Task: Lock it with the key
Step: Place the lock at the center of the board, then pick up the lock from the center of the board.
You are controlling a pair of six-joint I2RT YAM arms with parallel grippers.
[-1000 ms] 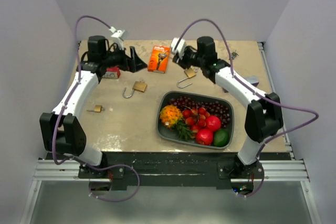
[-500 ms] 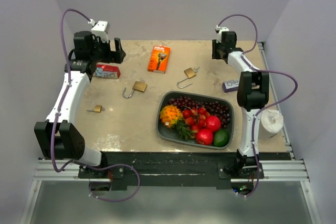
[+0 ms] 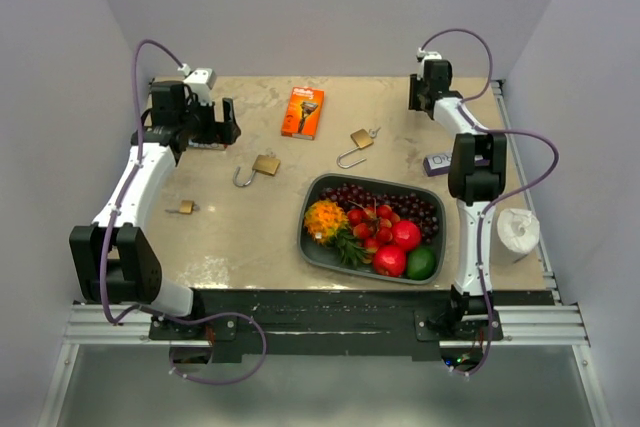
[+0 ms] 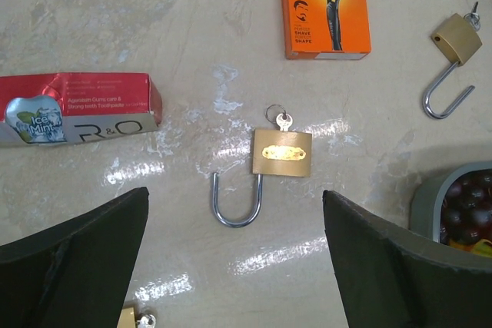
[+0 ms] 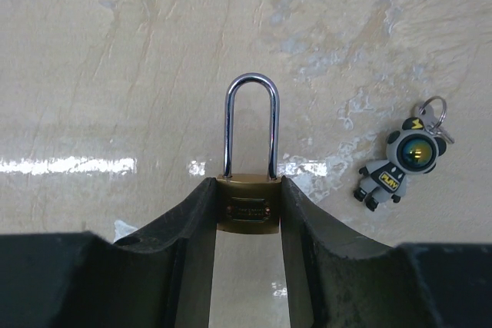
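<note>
Moved: left gripper (image 3: 225,120) has dropped lower in the top view and now sits over the toothpaste box; right gripper (image 3: 420,97) has moved far across and down to the upper right corner of the table (image 3: 250,242).
Left jaws: wide apart, gripping nothing; fingers (image 4: 73,259) fill the lower left and lower right of the wrist view.
Right jaws: pressed against both sides of the brass body of the long-shackle padlock (image 5: 247,209); its shackle is closed and points to the top of the frame.
Keyed padlock (image 4: 282,153): centre of the left wrist view, brass, flat on the table, shackle swung open toward the lower frame, untouched.
Key (image 4: 282,120): head and ring stick out at that padlock's upper edge.
Second open padlock (image 4: 455,38): upper right of the left wrist view.
Small padlock (image 3: 183,208): left of centre in the top view.
Keychain figure (image 5: 400,163): right of the gripped padlock, apart from it.
Toothpaste box (image 4: 77,109): red, left edge.
Razor pack (image 4: 323,5): orange, top centre.
Fruit tray (image 4: 429,209): grey, lower right.
</note>
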